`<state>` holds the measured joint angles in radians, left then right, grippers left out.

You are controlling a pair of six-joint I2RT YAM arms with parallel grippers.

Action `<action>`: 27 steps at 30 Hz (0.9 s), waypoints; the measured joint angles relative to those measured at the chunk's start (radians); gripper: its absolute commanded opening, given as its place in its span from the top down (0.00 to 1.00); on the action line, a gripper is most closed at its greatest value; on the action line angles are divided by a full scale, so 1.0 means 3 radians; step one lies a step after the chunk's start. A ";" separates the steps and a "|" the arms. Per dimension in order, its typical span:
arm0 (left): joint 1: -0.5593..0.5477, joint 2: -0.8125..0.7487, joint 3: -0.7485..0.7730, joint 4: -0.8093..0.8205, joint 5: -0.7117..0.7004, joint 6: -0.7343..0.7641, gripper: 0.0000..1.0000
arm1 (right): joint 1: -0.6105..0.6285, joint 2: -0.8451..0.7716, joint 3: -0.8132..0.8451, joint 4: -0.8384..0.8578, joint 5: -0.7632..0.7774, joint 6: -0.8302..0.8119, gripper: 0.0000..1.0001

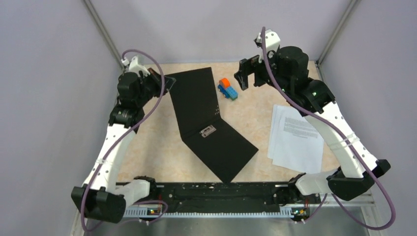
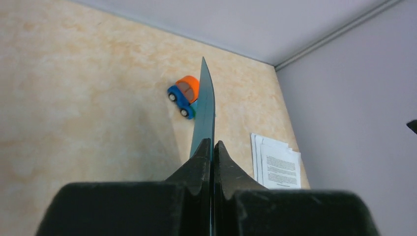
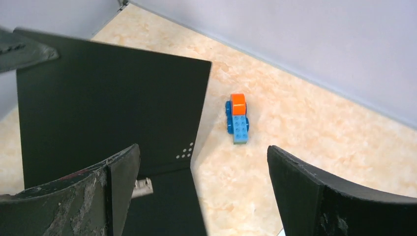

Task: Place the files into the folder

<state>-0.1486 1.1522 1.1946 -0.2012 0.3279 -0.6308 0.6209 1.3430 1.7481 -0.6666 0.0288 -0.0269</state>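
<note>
Folder [image 1: 211,137] open, cover pinched raised by left tool [image 2: 211,147], toy truck [image 1: 227,89] just beside, right tool [image 3: 201,191] spread, files [image 1: 295,140] apart

Soft, even light is falling from above, rendering the bench [image 1: 255,113] bright. The raised folder [image 2: 205,105] is casting a faint, diffuse shadow just ahead and left of the left jaws. Close to each wrist lens, the left jaws and right jaws are showing dark and slightly blurred; surfaces beyond them are reading sharp.

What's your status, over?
Left gripper shut on folder cover, held raised. Right gripper open, empty. Files on table, outside folder. Toy truck beside raised cover.
</note>
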 measured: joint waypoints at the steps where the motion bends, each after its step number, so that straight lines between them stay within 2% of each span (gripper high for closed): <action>1: -0.0006 -0.0103 -0.0121 0.0001 -0.0118 -0.0064 1.00 | -0.0001 -0.0056 -0.0089 0.0057 0.0079 0.0127 0.01; 10: -0.0277 -0.1185 -0.1471 0.0121 -0.1675 -0.0577 1.00 | -0.0001 -0.0216 -0.1030 0.0289 0.0271 0.0916 0.03; 13: -0.0627 -0.1476 -0.1789 0.0149 -0.2328 -0.0696 1.00 | -0.0001 -0.0216 -0.1303 0.0317 0.0275 0.1090 0.03; 17: -0.1043 -0.1563 -0.1871 0.0172 -0.2981 -0.0792 0.97 | -0.0001 -0.0217 -0.1623 0.0352 0.0273 0.1278 0.03; 18: -0.1109 -0.1556 -0.1871 0.0164 -0.3101 -0.0829 0.86 | -0.0001 -0.0217 -0.1682 0.0359 0.0273 0.1315 0.03; 19: -0.1161 -0.1551 -0.1869 0.0141 -0.3198 -0.0874 0.71 | -0.0001 -0.0224 -0.1755 0.0381 0.0273 0.1352 0.04; 22: -0.1249 -0.1516 -0.1851 -0.0069 -0.3428 -0.1016 0.15 | -0.0001 -0.0257 -0.1984 0.0463 0.0261 0.1457 0.04; 23: -0.1261 -0.1506 -0.1846 -0.0153 -0.3474 -0.1054 0.05 | -0.0001 -0.0277 -0.2069 0.0506 0.0248 0.1497 0.04; 24: -0.1266 -0.1504 -0.1844 -0.0245 -0.3524 -0.1086 0.02 | -0.0001 -0.0295 -0.2150 0.0534 0.0237 0.1530 0.04; 27: -0.1275 -0.1540 -0.1813 -0.0526 -0.3656 -0.1167 0.01 | -0.0001 -0.0350 -0.2392 0.0622 0.0203 0.1648 0.05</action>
<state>-0.5312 0.6903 0.6506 -0.3592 -0.7689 -0.9810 0.6205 1.2381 1.0306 -0.4801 0.0898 0.4675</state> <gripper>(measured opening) 0.975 0.957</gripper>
